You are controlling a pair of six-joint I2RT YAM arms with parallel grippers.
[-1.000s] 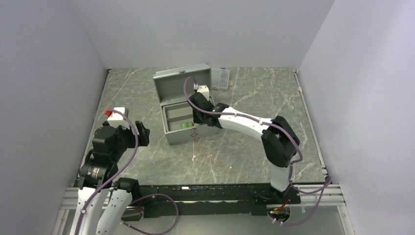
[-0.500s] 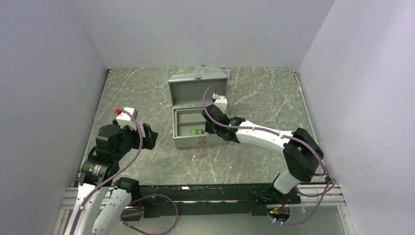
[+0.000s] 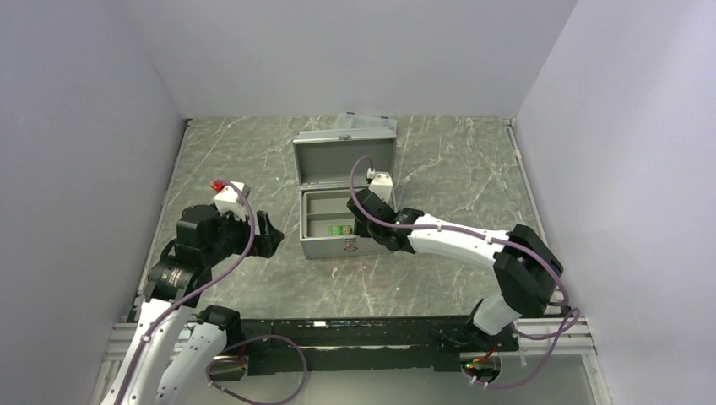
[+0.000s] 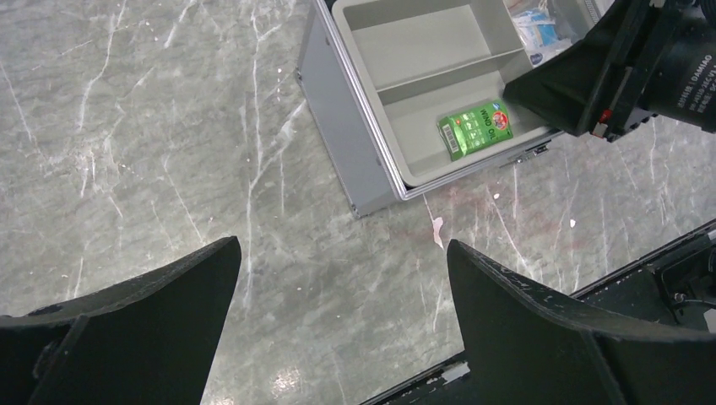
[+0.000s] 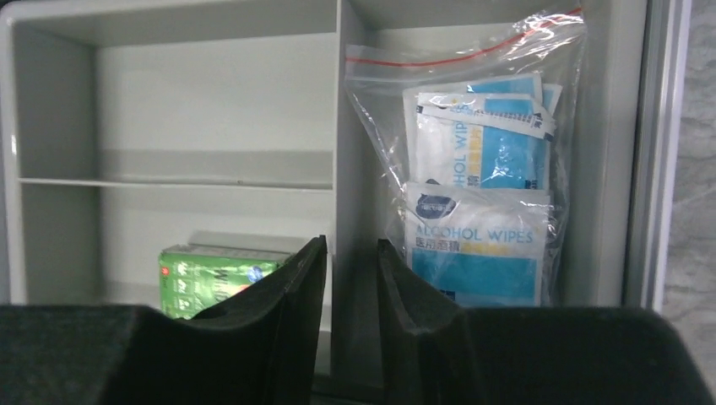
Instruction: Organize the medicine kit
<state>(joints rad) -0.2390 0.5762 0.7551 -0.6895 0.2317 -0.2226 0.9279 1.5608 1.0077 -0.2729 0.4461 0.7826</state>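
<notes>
Shifted rightward and squared up since a second ago: grey metal hinged-lid medicine kit (image 3: pixel 325 246), mid-table, lid upright at the far side, red-marked front toward the arms, long axis left-right.

Contents, in shallow grey divided tray (image 5: pixel 342 126):
- flat green packet (image 4: pixel 475 128), front-left compartment
- clear zip bag of alcohol wipes (image 5: pixel 473 169), right compartment

Right gripper (image 5: pixel 350 245): fingers narrowly parted, straddling the tray divider; contact unclear.

Left gripper (image 4: pixel 342 246): spread wide, empty, left of the kit.

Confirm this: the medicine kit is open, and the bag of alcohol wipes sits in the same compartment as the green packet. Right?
Not quite. The medicine kit is open, but the bag of alcohol wipes sits in a separate compartment from the green packet, across a divider; the right wrist view shows it.
</notes>
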